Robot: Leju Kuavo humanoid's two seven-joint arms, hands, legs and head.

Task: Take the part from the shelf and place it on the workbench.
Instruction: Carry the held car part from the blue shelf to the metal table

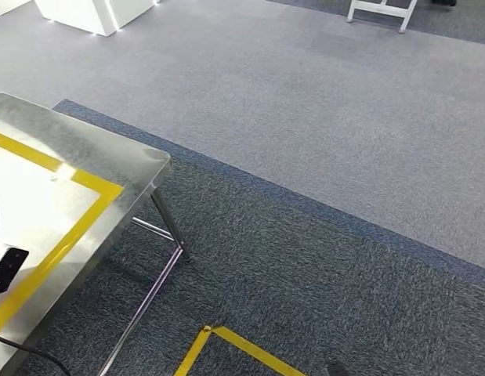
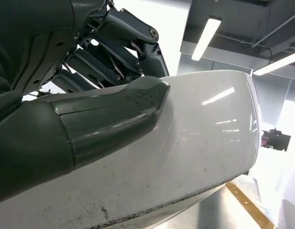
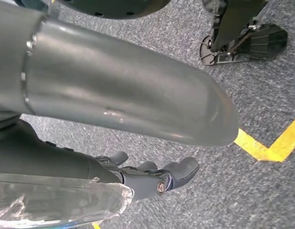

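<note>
Left hand carrying the white part at the edge of the steel tabletop, not yet set down.

Head view: polished steel tabletop (image 1: 110,157) with a yellow-taped rectangle (image 1: 80,205) framing a pale panel; thin tube legs, speckled grey-blue carpet (image 1: 323,258) with more yellow tape on the floor. Left wrist view: left hand (image 2: 102,90) clamped on the part (image 2: 196,138), thick thumb pressed flat across its face, dark fingers wrapped behind. The part is a smooth, glossy white shell, rounded at the end, scuffed and gritty along its lower edge (slick surface, likely to slide in the grip if tilted). Yellow tape sits just beyond it, so a release short of the marked zone could drop it off the edge. Right wrist view: right hand (image 3: 153,176) hangs over the carpet, fingers loosely curled, holding nothing.
</note>
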